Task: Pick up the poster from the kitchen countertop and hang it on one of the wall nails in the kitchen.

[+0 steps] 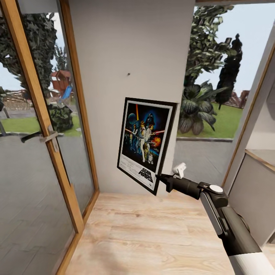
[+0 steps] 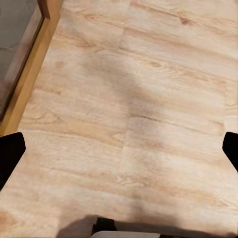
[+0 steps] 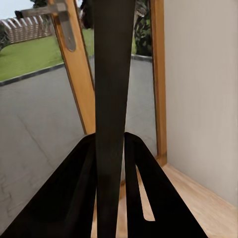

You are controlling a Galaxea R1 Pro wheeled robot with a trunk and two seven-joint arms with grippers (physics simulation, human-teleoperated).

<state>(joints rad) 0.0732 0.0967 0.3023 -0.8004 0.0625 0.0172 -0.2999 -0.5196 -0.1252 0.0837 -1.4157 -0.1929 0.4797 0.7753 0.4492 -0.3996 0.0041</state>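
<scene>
Your left gripper (image 2: 119, 148) hangs with fingers spread wide over the wood floor (image 2: 148, 99), while your right gripper (image 1: 162, 180) pinches the poster (image 1: 145, 143) at its lower corner, upright before the wall (image 1: 130, 46), below the wall nail (image 1: 128, 74).

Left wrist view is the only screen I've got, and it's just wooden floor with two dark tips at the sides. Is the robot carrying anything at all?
Observer: Yes. The right gripper is shut on the lower right edge of the poster, held upright in front of a light grey wall.
Operator: What's it aiming for?
Observer: A wall nail, a dark speck on that wall, above the poster's top edge and a little to its left.
Operator: What else is around?
Observer: A wood-framed glass door with a metal handle stands left of the wall.
</scene>
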